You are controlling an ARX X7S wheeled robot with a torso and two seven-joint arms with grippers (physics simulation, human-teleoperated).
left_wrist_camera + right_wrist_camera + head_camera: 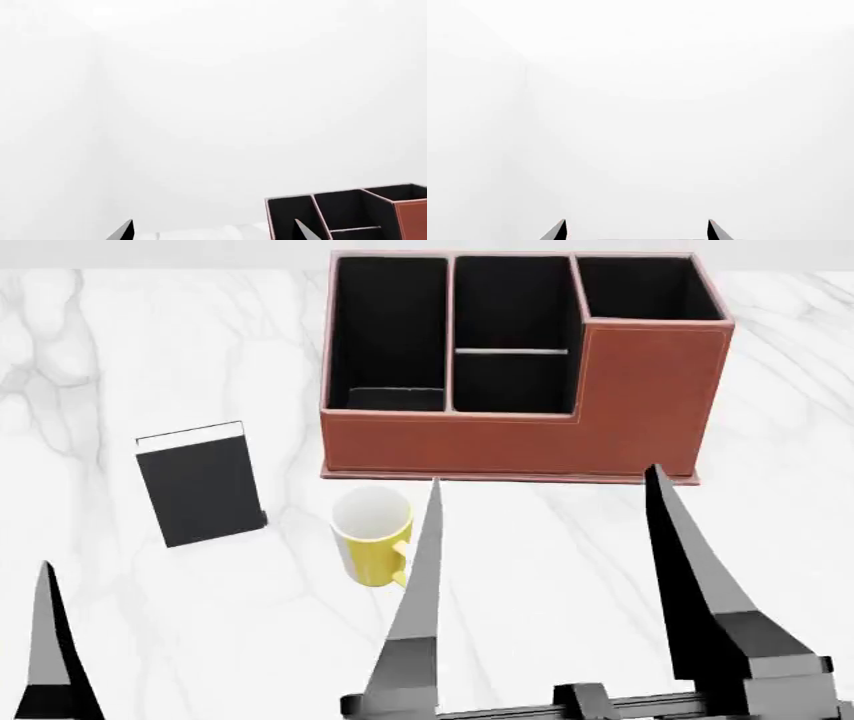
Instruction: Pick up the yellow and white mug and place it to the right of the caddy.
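The yellow and white mug (pixel 370 540) stands on the marble table just in front of the caddy's left half, its handle toward my right gripper. The caddy (pixel 521 445) is a large reddish-brown organiser with black compartments; a corner of the caddy (pixel 408 219) also shows in the left wrist view. My right gripper (pixel 545 476) hovers open over the table in front of the caddy, and its left finger (pixel 424 570) covers the mug's right edge. In its own view the right gripper (pixel 636 221) holds nothing. My left gripper (pixel 213 222) is open and empty; only one finger (pixel 47 640) shows in the head view, far left.
A small black upright book (pixel 200 485) stands left of the mug. White marble table top (pixel 774 530) lies to the right of the caddy. A plain white wall fills both wrist views.
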